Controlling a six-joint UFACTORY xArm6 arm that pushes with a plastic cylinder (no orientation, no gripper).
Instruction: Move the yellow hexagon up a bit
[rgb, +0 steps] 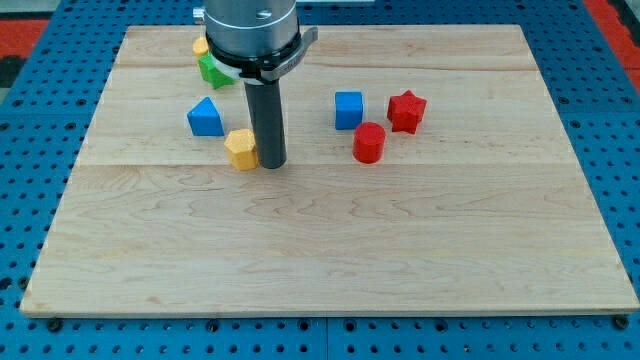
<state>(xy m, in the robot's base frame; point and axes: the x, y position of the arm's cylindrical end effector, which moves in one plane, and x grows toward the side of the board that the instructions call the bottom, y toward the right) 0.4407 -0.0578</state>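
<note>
On the wooden board (330, 250) the yellow hexagon (241, 149) sits left of the middle, touching my tip (271, 163) on its right, so I must get nearer than it to push it far; I have no claw.

Pale wooden worktop (330, 260), plank seams running across view. Blue perforated base (30, 100) surrounding on all sides. Red surface (25, 25) at both top corners. Even light.

Wooden board (330, 260), my tip (271, 163) touching the yellow hexagon (240, 149) on its right, blue triangular block (205, 118) nearby
</note>
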